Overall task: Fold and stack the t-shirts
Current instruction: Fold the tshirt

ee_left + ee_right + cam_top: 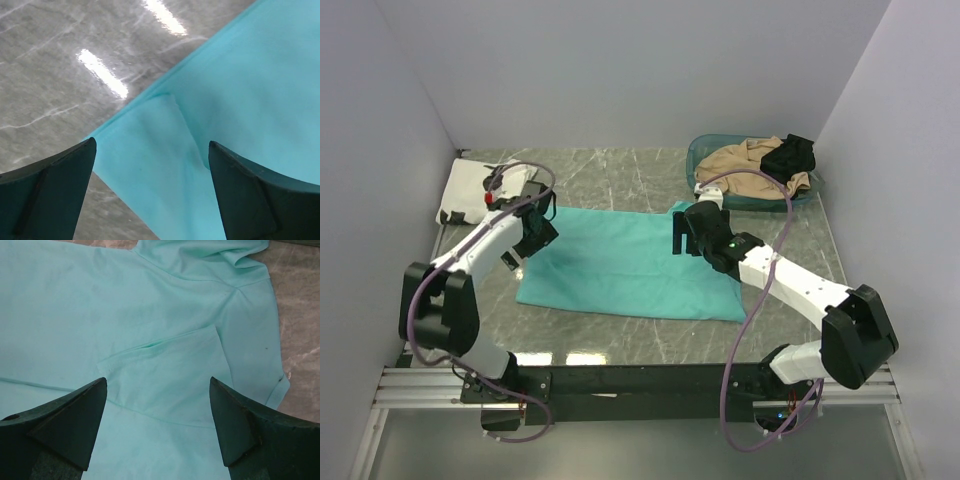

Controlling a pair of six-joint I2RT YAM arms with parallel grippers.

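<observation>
**Both jaws wide over the teal tee**

Nearest the lens, left wrist view: left jaws, dark and blurred in the two bottom corners, spread wide with nothing between. In the gap just beyond, a folded-over flap (pixel 150 145) of the teal t-shirt (pixel 250 90). Contact with the cloth impossible to tell. Hem on a diagonal from lower left to upper right. Past it, bare grey marbled bench (pixel 50 75) with two glare streaks toward the top of the frame.

Right wrist view: right jaws low in the frame, equally wide and empty. Between them, a short sleeve (pixel 170 370) turned in over the shirt body. More teal cloth across the left and top of the frame. A strip of bench at the right edge.

Top view: left arm (pixel 480 245) at the left of the frame, its jaws over the tee's upper left corner. Right arm (pixel 790 280) in from the lower right, its jaws at the tee's upper right edge. Teal t-shirt flat in a rough rectangle at the middle of the bench. White t-shirt (pixel 465 190) folded in the upper left corner, apart from the teal one. Upper right, a basket (pixel 705 150) with a tan garment (pixel 740 165) and a black garment (pixel 790 155) on top of it.
</observation>
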